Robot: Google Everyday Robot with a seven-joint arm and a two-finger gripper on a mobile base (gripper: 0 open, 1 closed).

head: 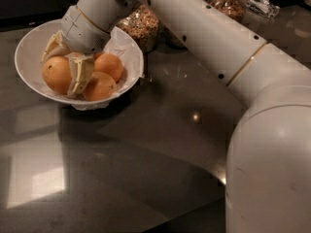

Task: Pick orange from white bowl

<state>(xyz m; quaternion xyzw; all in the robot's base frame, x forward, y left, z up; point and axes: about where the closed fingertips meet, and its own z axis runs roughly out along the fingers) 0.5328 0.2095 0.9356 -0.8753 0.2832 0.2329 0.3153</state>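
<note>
Down in the white bowl (28,47), the claw (60,72) (fingers (80,74) closed) grips the orange (54,77) on both sides.

Close camera looks down past arm (194,33) at claw (62,73) gripping orange (54,75) in bowl (25,57).

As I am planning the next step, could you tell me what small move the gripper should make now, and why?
Probably lift straight up a little. The gripper sits in the white bowl with a finger on each side of the orange, seemingly closed on it; two other oranges crowd its right side.
</note>
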